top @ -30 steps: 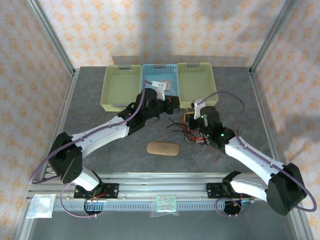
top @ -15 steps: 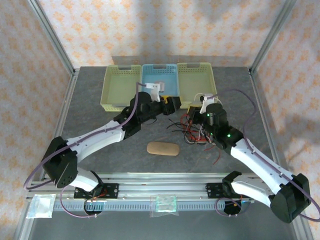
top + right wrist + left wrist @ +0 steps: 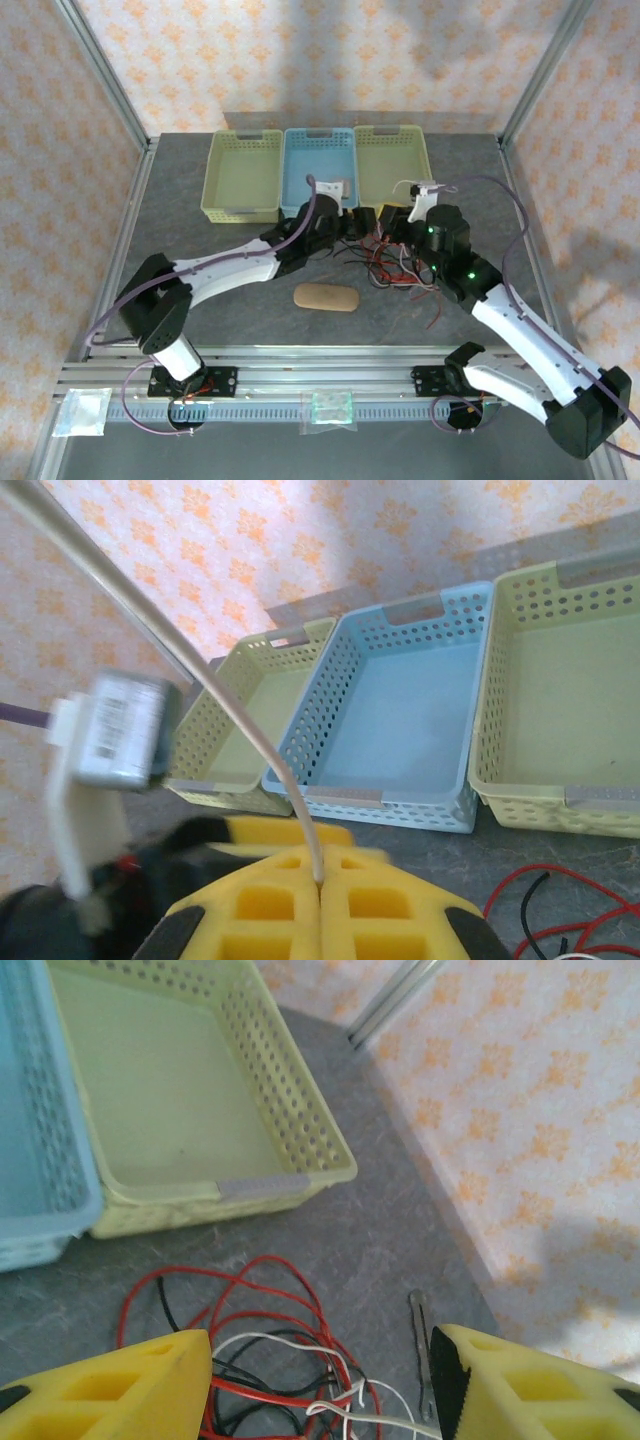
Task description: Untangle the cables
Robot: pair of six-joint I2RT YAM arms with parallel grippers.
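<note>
The cables (image 3: 392, 266) lie as a tangle of red, black and white wires on the grey table, right of centre. In the left wrist view the red loops (image 3: 262, 1305) and a white wire (image 3: 300, 1343) sit on the table between my left gripper's (image 3: 320, 1392) yellow fingers (image 3: 120, 1385), which stand wide open and touch nothing. My left gripper (image 3: 366, 221) hovers at the tangle's far left edge. My right gripper (image 3: 320, 885) is shut on a pale cable (image 3: 245, 725) that rises up and to the left from its fingertips. Seen from above, my right gripper (image 3: 398, 226) is just right of the left one.
Three baskets stand in a row at the back: yellow-green (image 3: 243, 176), blue (image 3: 320, 158) and yellow (image 3: 393, 160). A tan oval pad (image 3: 326, 297) lies in front of the tangle. A thin grey strip (image 3: 423, 1345) lies on the table right of the wires.
My left gripper has opened and moved down towards the tangle's edge. My right arm has risen with the pale cable pinched.
</note>
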